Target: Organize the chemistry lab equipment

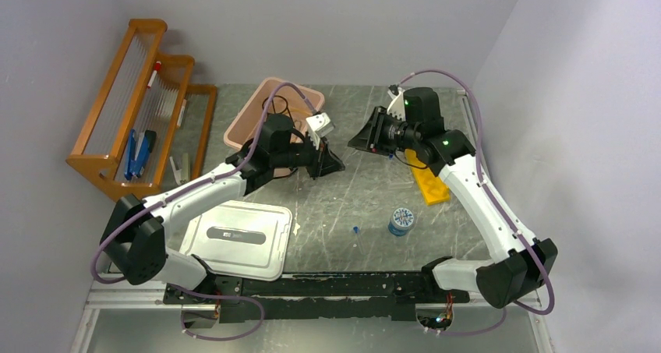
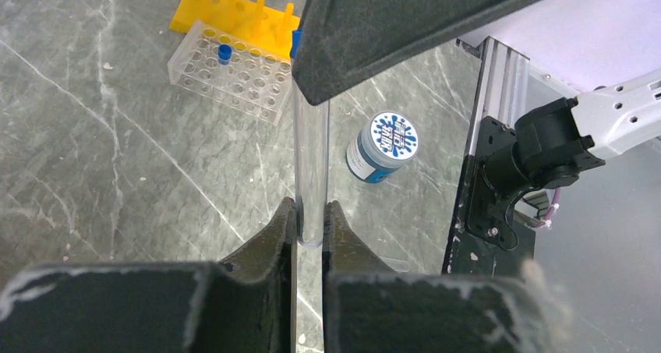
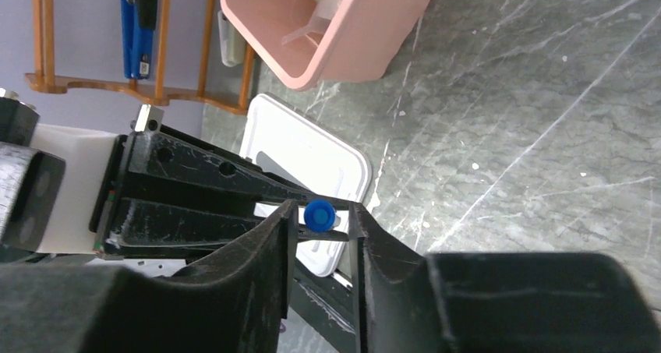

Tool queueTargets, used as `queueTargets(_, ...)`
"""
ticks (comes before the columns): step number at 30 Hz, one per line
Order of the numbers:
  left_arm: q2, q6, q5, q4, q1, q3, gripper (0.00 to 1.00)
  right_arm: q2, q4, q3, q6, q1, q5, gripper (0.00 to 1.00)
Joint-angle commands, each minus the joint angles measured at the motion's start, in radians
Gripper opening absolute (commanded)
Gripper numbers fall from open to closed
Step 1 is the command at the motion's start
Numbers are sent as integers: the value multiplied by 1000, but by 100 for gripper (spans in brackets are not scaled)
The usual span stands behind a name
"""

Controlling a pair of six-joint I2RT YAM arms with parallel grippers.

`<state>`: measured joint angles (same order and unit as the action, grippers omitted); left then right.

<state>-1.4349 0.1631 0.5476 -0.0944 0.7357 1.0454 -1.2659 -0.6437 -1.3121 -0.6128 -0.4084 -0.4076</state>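
The left hand [image 2: 310,214] is clamped on a clear tube [image 2: 311,158]. Both fingers press its sides near one end. The tube is up in the air over the middle of the desk [image 2: 117,150], not touching it.

The tube's long axis runs roughly upright, i.e. up from the left hand toward the right hand [image 3: 322,208], which faces it from the right. The upper end of the tube carries a blue cap [image 3: 318,213], and this cap sits exactly btw. the fingers of the right hand. These fingers are close on both sides of the cap. A thin gap seems to show in the right wrist view, so I cannot tell if they really press it.

In my judgement this is the relation that matters. The two hands point in from the two sides, across the tube's axis, but a twist or a pull on the cap should go along this same axis. Any tilt could make the tube slip in the left hand's hold.

For storing, the yellow tube rack [image 2: 242,22] and the clear hole rack [image 2: 234,76] just beside it lie on the desk to the near right of the hands, by the right forearm. The right arm is therefore nearer to them. A blue-white jar [image 2: 382,146] stands near them, not touching.
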Motion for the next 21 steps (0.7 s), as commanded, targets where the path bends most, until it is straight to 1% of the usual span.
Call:
queueTargets(1,-17,-52,26,6,-6,32,5,8,60,20,-28,9,-3,30)
queueTargets(7,-16,-59,26,-3,-6,25,5,21,76,43,-26,12,8,12)
queueTargets(8,-16,-54,20,2,-6,26,9,24,76,44,-21,13,21,10)
queueTargets(9,-16,-44,7,9,-7,29,23,29,79,47,-15,12,40,9)
queueTargets(10,-16,-30,-24,16,-9,30,40,37,84,53,1,12,64,9)
queueTargets(12,-12,-3,-53,20,-16,28,64,60,95,70,37,12,142,8)
queueTargets(13,-7,15,-70,15,-20,23,74,75,105,84,69,12,187,8)
queueTargets(14,0,33,-88,12,-24,14,78,96,128,122,98,12,245,8)
queueTargets(17,23,64,-105,-2,-31,-10,81,157,207,227,204,11,428,8)
queueTargets(21,35,75,-112,29,-32,-9,79,196,328,343,341,10,639,8)
